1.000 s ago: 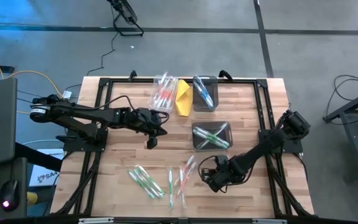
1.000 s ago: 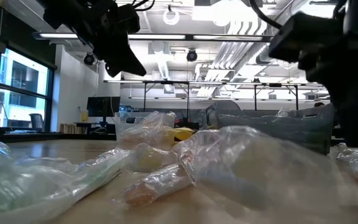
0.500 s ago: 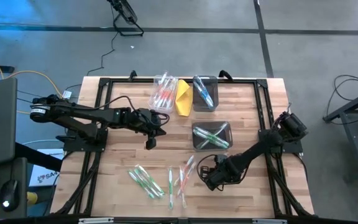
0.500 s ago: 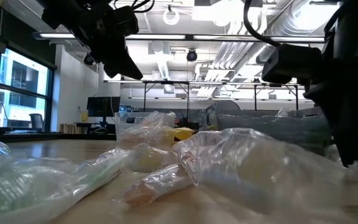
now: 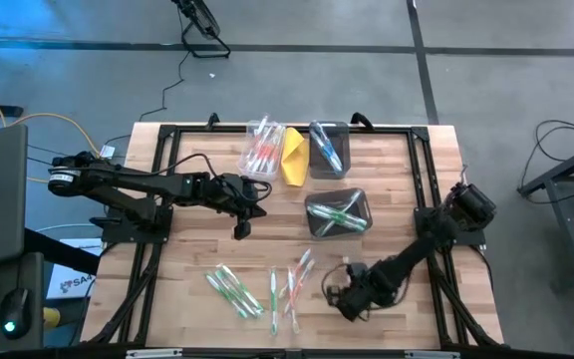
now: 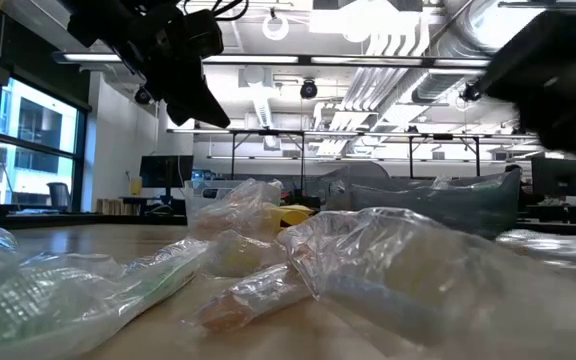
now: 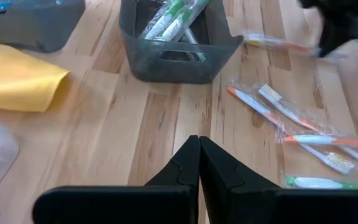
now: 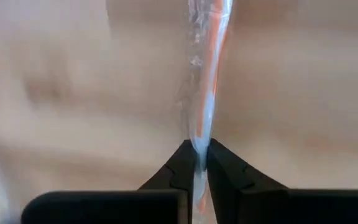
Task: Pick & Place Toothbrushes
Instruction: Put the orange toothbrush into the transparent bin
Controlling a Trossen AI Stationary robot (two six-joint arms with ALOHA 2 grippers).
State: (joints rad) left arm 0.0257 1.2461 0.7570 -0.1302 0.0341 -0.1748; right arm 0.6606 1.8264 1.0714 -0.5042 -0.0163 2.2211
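the wooden table [image 5: 187,249] is the big thing here, with the loose toothbrushes [image 5: 262,284] scattered along its near edge, each one sealed in a clear wrapper. further back sit three bins: a dark bin with green brushes [image 5: 339,215] mid-table, a dark bin with blue ones [image 5: 328,150] at the far edge and a clear bin with red ones [image 5: 259,148] to its left, plus a yellow folded cloth [image 5: 295,157] between those two.

handling guess: these are featherweight, stiff little sticks, but the wrapper looks slick and crinkly, so i'd pinch across the middle of the handle, not the loose film at the ends.

the right gripper [image 5: 352,296] is low over the near right part of the table, arm stretched in from the right edge. its wrist view shows the jaws nearly closed, pinching an orange toothbrush [image 8: 205,74] through its wrapper, near one end.

the left gripper [image 7: 199,163] waits above mid-table, left of the green bin, jaws pressed together on nothing.
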